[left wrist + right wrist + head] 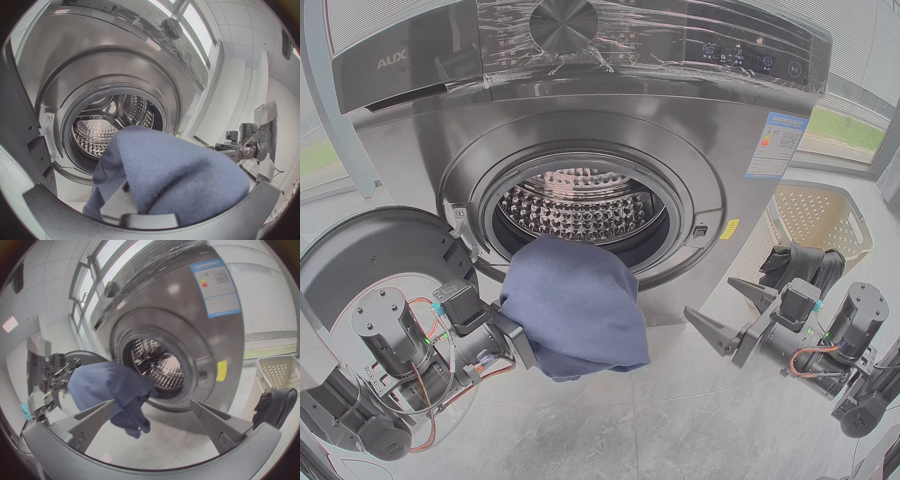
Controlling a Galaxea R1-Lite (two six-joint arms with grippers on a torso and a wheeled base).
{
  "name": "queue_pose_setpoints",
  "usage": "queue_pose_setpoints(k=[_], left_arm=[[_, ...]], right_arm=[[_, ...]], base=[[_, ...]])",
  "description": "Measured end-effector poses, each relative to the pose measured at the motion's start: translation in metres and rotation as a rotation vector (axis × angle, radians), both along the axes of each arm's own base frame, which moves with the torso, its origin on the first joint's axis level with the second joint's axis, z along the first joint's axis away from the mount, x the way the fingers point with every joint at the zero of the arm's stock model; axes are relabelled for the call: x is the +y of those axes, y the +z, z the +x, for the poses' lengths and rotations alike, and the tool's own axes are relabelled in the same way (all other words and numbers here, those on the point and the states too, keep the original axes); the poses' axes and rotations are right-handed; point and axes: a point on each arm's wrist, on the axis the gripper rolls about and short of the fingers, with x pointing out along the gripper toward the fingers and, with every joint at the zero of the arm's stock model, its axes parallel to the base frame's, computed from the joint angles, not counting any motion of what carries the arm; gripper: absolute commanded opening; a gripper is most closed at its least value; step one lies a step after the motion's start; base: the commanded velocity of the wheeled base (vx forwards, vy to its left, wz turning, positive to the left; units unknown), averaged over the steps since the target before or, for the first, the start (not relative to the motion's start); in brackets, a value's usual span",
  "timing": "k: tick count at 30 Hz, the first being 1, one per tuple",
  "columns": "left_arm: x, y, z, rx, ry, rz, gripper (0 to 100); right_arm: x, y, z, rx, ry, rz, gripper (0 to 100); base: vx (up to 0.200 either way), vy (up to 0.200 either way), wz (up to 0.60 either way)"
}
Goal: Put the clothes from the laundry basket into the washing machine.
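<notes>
One blue cloth (575,306), lower middle of your head view, is clenched in your left gripper (131,209) at the washer (700,156) mouth, and your right gripper (707,295) hangs spread wide, lower right.

The left arm (394,350) and right arm (853,331) are dark grey, with round motor housings, looping orange and black cables and small green lights. The right gripper (707,295) has pointed, wedge-shaped jaws.

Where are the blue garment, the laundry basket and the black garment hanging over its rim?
blue garment (575,300): head view, middle of the hanging cloth.
laundry basket (822,215): head view, perforated inner wall.
black garment (797,259): head view, fold draped over the basket's rim.
</notes>
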Motion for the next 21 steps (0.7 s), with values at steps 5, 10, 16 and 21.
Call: queue_pose_setpoints(k=[5,10,16,21], left_arm=[[0.002,0.002,-0.001,-0.008,0.002,0.0,0],[0.002,0.002,-0.001,-0.014,0.004,0.006,0],[0.002,0.0,-0.003,-0.011,-0.001,0.015,0],[0.0,-0.001,-0.005,-0.007,-0.011,0.018,0]], right_arm=[[-0.01,-0.001,0.006,0.005,-0.048,-0.002,100],[-0.017,-0.012,0.001,0.051,-0.069,-0.031,100],[-0.017,-0.016,0.002,0.068,-0.076,-0.04,100],[-0.016,-0.02,0.004,0.08,-0.076,-0.048,100]], base=[[0.0,0.0,0.0],[0.0,0.0,0.0],[0.0,0.0,0.0],[0.0,0.0,0.0]])
